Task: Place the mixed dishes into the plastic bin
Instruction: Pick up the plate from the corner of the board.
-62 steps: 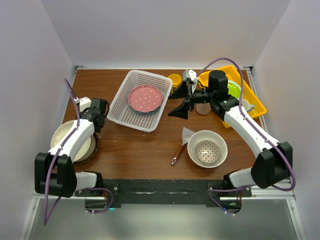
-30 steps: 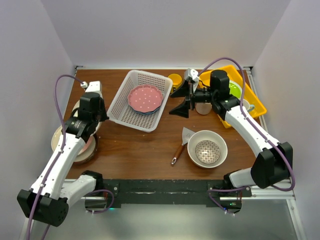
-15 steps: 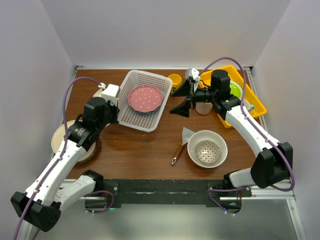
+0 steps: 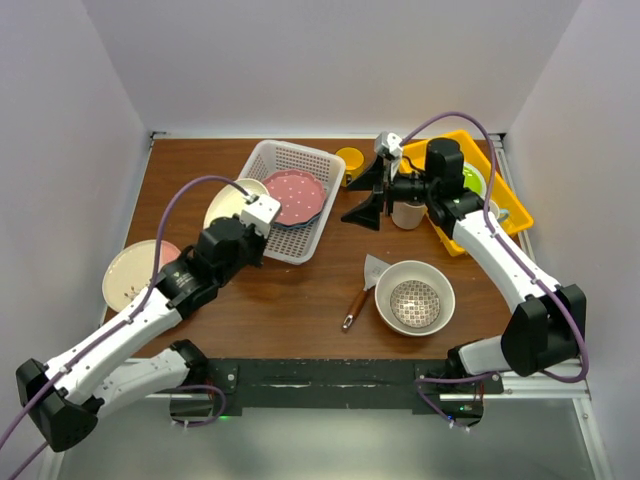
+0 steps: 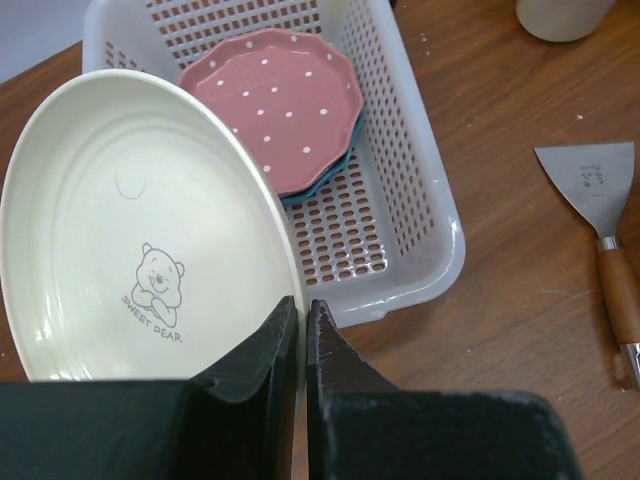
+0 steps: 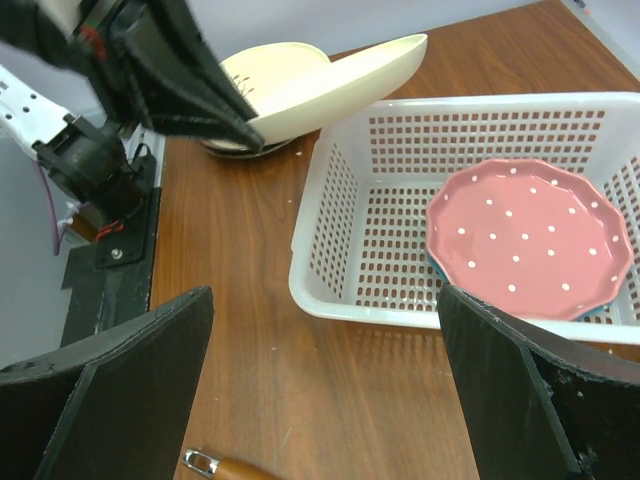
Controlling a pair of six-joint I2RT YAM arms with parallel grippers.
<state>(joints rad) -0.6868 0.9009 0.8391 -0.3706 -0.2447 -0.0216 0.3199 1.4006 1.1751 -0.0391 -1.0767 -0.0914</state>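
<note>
My left gripper point(image 4: 258, 222) is shut on the rim of a pale plate with a bear drawing point(image 4: 230, 204), held tilted above the white plastic bin's point(image 4: 262, 237) left rim. In the left wrist view the jaws point(image 5: 301, 312) pinch the plate point(image 5: 140, 220) beside the bin point(image 5: 425, 210). A pink dotted plate point(image 4: 297, 195) lies in the bin on a blue plate point(image 5: 338, 168). My right gripper point(image 4: 366, 196) is open and empty just right of the bin; it looks at the bin point(image 6: 340, 240) and the held plate point(image 6: 340, 75).
A cream and pink plate point(image 4: 133, 275) lies far left. A large cream bowl point(image 4: 440, 285) holds a small patterned bowl point(image 4: 414, 304). A spatula point(image 4: 361, 288) lies beside it. A yellow mug point(image 4: 350, 159), a cream mug point(image 4: 407, 213) and a yellow tray point(image 4: 452, 147) stand behind.
My left arm has lifted the pale plate off the stack at the far left and swung it right, to the bin's left rim. The right gripper has stayed nearly still.
</note>
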